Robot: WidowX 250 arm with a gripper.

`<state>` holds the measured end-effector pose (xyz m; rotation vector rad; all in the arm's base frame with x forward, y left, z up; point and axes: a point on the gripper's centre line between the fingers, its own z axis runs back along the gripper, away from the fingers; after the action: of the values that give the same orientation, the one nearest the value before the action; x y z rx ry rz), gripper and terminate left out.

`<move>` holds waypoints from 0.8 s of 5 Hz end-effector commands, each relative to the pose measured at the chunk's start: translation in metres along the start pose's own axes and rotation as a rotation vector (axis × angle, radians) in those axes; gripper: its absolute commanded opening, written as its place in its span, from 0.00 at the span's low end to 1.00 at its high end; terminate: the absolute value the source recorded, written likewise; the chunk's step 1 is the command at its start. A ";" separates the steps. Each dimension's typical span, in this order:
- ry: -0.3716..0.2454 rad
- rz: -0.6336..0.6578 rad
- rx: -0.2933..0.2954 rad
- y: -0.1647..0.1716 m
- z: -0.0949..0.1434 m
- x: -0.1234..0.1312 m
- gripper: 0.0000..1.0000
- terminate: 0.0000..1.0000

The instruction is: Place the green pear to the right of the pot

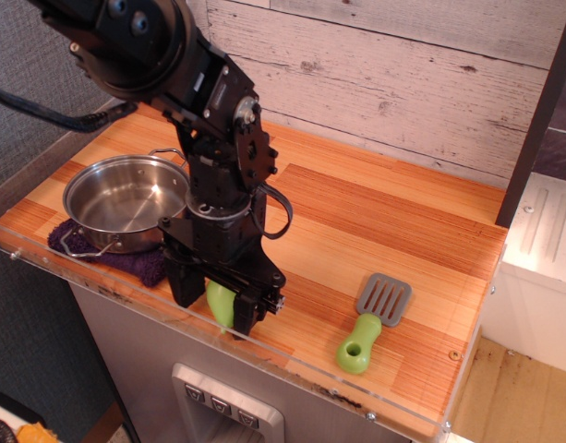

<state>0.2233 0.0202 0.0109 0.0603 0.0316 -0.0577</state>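
At the far left of the wooden surface [384,212] sits the pot [124,201], shiny and empty, resting on a dark purple cloth [126,263] close to the clear front rail [292,365]. Just right of the pot, the black gripper [218,306] points down with its fingers [245,309] clenched around the green pear [221,305], which shows only as a pale green sliver between them; whether the pear touches the surface I cannot tell, since the fingers hide its underside. The main risk, as I judge it, lies in how close this spot is to the front edge: a smooth, rounded pear released here may tip and roll, and only the low rail stands between it and a fall. Letting go while the pear is above the surface would make such a roll more likely. A sideways drift toward the pot could knock its rim or snag the cloth. Farther right, well apart from the gripper, lies a grey spatula [373,323] with a green handle, out of the way; the ground between it and the pear is bare.
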 end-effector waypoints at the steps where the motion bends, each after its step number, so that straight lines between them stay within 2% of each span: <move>1: -0.088 0.002 -0.006 0.015 0.042 0.007 1.00 0.00; 2: -0.147 0.028 -0.010 0.022 0.076 0.011 1.00 0.00; 3: -0.149 0.044 -0.022 0.027 0.097 0.012 1.00 0.00; 4: -0.102 0.040 -0.046 0.028 0.101 0.015 1.00 0.00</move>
<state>0.2437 0.0343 0.1012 0.0011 -0.0340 -0.0225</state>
